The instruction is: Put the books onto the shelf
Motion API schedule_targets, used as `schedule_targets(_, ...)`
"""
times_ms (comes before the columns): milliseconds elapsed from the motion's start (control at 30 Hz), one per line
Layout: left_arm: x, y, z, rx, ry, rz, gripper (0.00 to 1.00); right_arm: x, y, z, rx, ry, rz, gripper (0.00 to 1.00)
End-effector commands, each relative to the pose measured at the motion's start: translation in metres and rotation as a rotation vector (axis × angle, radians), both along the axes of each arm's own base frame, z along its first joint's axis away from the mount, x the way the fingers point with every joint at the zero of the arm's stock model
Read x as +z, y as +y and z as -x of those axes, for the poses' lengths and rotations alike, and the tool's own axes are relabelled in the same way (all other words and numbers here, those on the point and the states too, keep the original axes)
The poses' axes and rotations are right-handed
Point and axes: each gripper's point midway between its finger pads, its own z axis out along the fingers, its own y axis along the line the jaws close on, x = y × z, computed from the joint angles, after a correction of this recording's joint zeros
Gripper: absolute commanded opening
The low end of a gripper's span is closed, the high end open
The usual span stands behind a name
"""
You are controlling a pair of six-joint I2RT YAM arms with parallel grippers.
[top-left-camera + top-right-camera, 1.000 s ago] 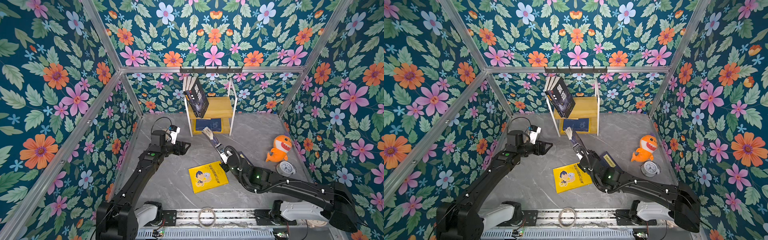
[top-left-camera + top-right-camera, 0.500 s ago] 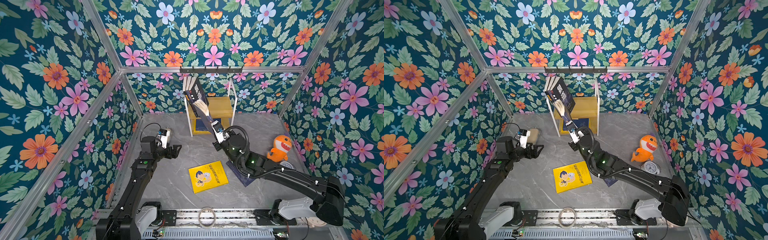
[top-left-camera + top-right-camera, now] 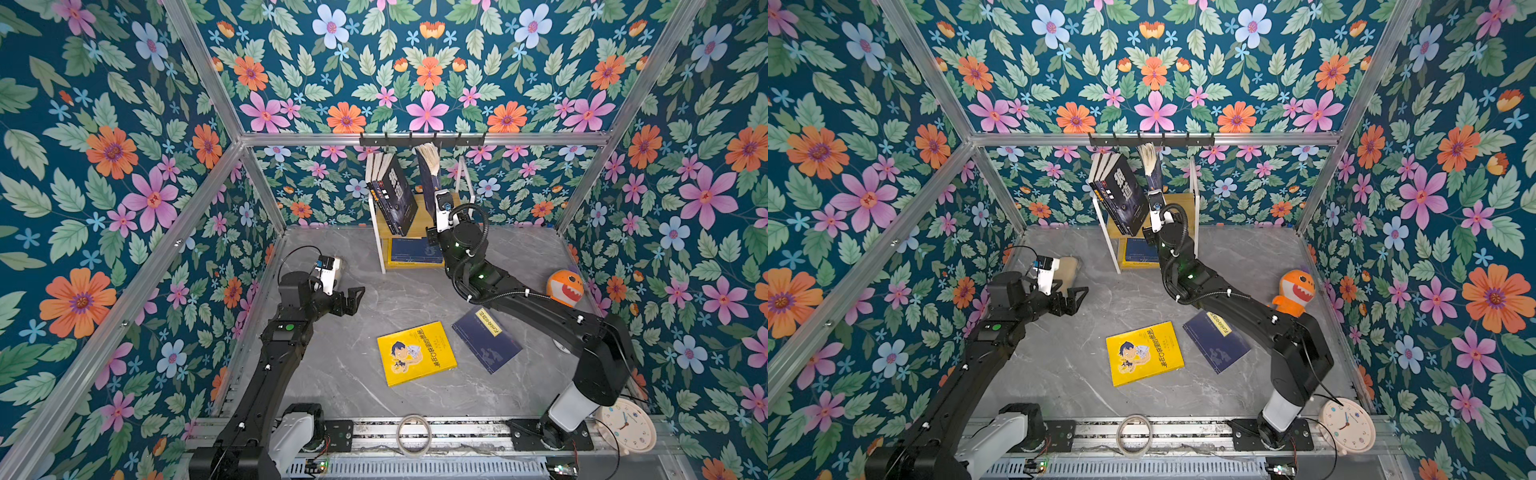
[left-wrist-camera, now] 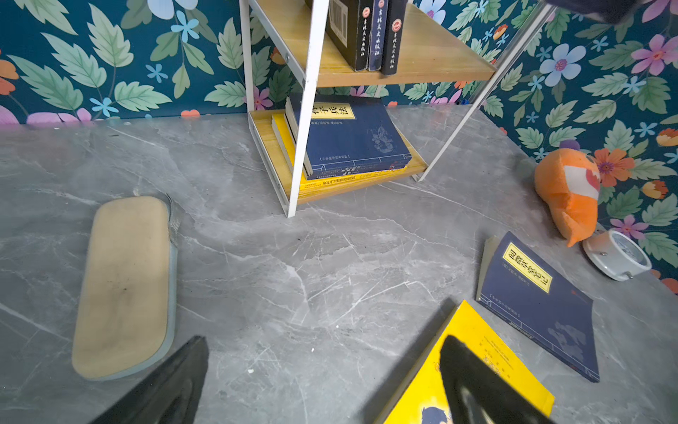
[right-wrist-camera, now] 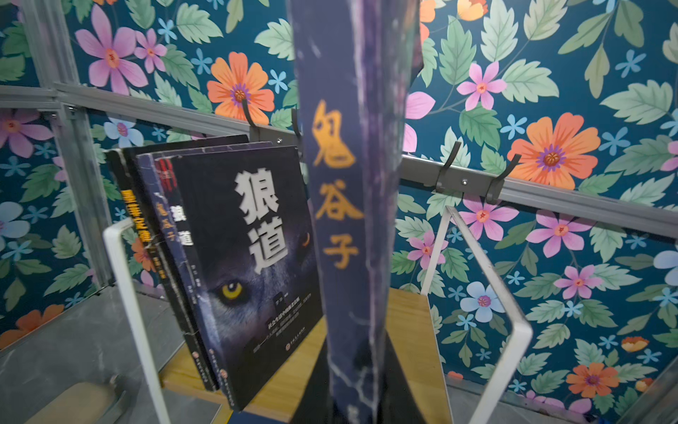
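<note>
Your right tool pinches a dark book by its lower end, upright over the top board of the shelf, just beside three leaning books. Lower it straight and keep it vertical; the gap is wide. Your left tool gapes wide, empty.

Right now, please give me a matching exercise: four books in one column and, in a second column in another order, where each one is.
Column one
1. yellow cartoon-boy book
2. wolf-cover book
3. book with orange spine title
4. stacked books

Column two
A. lying flat on the lower board
B. held upright in the right jaws, over the top board
C. flat on the table
D. standing tilted on the top board

Pairs: 1-C, 2-D, 3-B, 4-A.
</note>
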Motion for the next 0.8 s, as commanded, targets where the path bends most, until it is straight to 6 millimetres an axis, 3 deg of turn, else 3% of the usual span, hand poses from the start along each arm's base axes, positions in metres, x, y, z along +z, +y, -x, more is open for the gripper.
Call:
schedule_targets(0,0.004,0.003,-0.004,0.012,-0.024,-0.023,1.00,0.008,-0.003,-0.015,-0.046,-0.049,-0.091,0.00)
schedule_targets(233,0.002,0.003,-0.004,0.008,-0.023,-0.029,1.00,-0.028,0.021,-0.049,-0.038,-0.002,-0.105,0.00)
schedule_targets(400,0.002,0.001,-0.004,0.002,-0.026,-0.028,1.00,-0.041,0.043,-0.062,0.019,-0.006,-0.125,0.00)
schedule_targets(633,0.001,0.001,-0.005,0.002,-0.029,-0.038,1.00,-0.052,0.064,-0.073,0.102,-0.022,-0.140,0.00)
schedule_targets(767,0.001,0.000,-0.005,0.000,-0.026,-0.036,1.00,-0.055,0.070,-0.069,0.158,-0.023,-0.190,0.00)
